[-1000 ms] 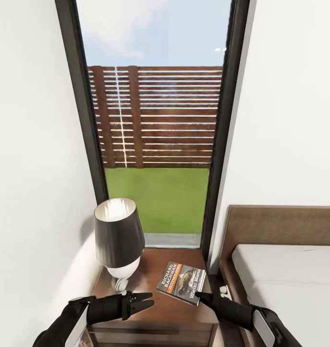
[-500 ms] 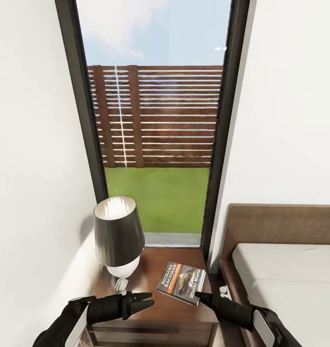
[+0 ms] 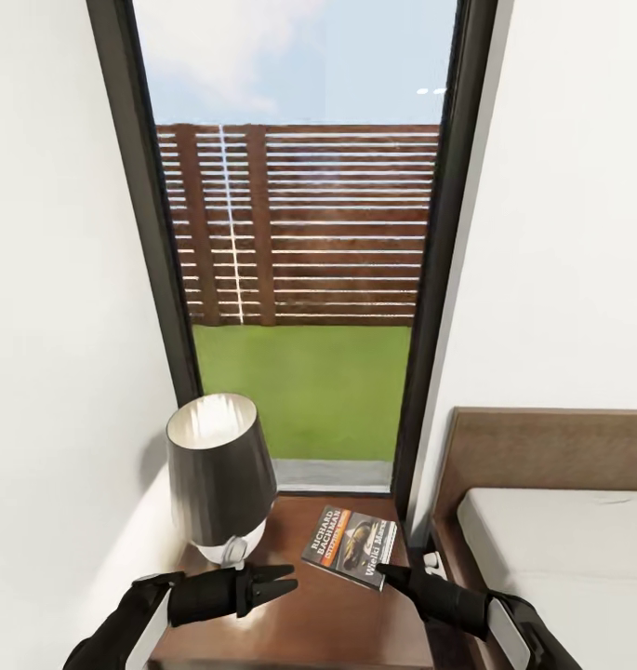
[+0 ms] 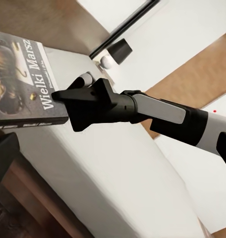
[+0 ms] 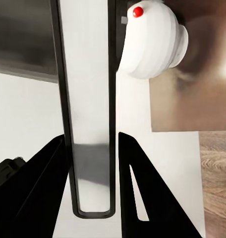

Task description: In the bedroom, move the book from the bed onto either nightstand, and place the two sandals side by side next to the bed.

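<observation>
Book (image 3: 349,546) is held in the air, right end effector (image 3: 385,571) gripping its corner.

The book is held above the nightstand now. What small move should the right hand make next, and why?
Probably keep hold of the book and lower it onto the nightstand. The book is held above the nightstand beside the lamp, and the hand's fingers grip its near corner, so that step isn't done yet; the sandals remain.
</observation>
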You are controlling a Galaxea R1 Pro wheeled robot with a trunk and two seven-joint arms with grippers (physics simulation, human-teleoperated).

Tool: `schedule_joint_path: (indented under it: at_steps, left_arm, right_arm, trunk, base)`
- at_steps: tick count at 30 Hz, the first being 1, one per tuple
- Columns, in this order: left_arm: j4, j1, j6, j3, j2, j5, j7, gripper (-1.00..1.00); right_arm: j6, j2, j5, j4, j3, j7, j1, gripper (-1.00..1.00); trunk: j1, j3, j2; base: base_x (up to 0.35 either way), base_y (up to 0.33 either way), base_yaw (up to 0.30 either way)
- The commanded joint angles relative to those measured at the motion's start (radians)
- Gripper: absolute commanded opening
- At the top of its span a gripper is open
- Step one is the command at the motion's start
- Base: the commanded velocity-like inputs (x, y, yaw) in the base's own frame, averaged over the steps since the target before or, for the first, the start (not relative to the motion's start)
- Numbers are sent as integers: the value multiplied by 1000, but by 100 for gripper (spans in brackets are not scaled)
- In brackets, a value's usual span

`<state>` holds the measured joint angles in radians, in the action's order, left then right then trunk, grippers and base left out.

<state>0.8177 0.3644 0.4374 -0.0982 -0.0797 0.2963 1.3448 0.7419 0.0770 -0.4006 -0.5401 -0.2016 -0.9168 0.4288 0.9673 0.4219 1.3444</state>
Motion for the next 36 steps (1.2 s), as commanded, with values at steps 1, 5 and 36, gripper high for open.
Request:
schedule_joint_path:
  at_steps: [1,5,36]
  left_arm:
    - [0,1,11,-5,-1,9,-1,100]
    - [0,1,11,-5,-2,9,-1,100]
    - [0,1,10,-5,7,9,-1,100]
  right_arm:
    - [5,0,-1,0,-2,-2,1,-100]
    - [5,0,-1,0,-2,-2,1,-100]
    - [5,0,-1,0,-2,-2,1,-100]
  trunk:
    - [0,1,1]
    - [0,1,1]
    - [96,79,176]
  base:
    - [64,0,0]
    - [25,0,0]
    - [1,0,0]
